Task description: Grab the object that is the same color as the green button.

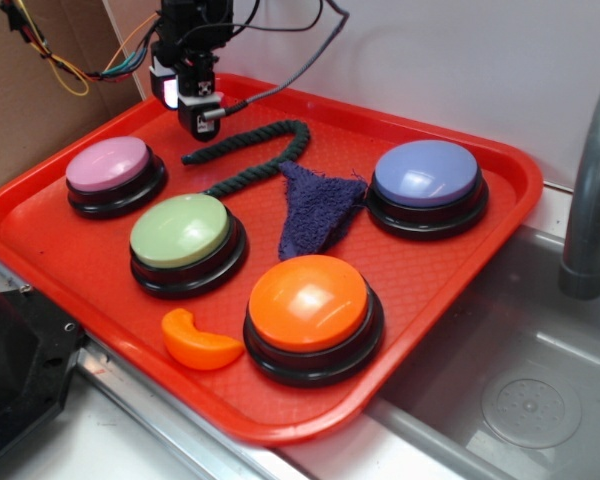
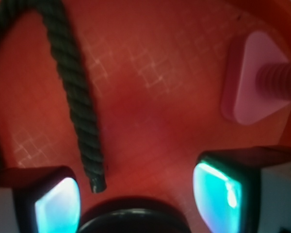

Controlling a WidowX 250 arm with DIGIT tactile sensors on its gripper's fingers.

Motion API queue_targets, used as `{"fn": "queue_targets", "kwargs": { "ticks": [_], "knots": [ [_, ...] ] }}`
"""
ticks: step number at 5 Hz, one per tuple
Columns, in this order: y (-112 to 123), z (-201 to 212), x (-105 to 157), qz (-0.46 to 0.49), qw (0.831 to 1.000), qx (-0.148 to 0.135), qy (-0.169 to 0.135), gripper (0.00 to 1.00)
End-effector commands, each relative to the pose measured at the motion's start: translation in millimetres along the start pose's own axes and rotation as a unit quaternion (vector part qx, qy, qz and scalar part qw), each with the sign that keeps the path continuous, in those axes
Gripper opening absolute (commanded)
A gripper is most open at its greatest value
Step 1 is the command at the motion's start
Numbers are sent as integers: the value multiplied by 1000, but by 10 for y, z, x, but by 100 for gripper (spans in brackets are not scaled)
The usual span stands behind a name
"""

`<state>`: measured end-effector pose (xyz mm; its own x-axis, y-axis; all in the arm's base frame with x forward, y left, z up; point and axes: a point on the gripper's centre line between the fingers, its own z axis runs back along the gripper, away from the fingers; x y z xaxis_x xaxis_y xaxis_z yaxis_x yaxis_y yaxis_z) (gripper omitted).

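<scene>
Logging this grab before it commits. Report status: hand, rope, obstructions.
Hand open, above the tray at the rope end. Rope not gripped, its end between the fingers. Purple cloth beside rope's far bend, clear of hand.

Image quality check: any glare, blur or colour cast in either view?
Exterior: sharp, with soft glare spots on the orange button and blue button. Wrist: heavy red cast from the tray, rope a little soft, and the glowing cyan fingers of the open gripper blown out and blurred.
</scene>
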<state>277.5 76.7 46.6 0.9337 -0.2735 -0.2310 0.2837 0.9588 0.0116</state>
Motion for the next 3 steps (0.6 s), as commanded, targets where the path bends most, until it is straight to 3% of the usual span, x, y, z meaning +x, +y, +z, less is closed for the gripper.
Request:
{"fn": "queue_targets", "kwargs": {
  "ticks": [1, 3],
  "knots": [
    [-114, 191, 7, -15, 999, 16, -34, 100],
    [-83, 23, 65, -16, 999, 26, -22, 100]
  ]
}}
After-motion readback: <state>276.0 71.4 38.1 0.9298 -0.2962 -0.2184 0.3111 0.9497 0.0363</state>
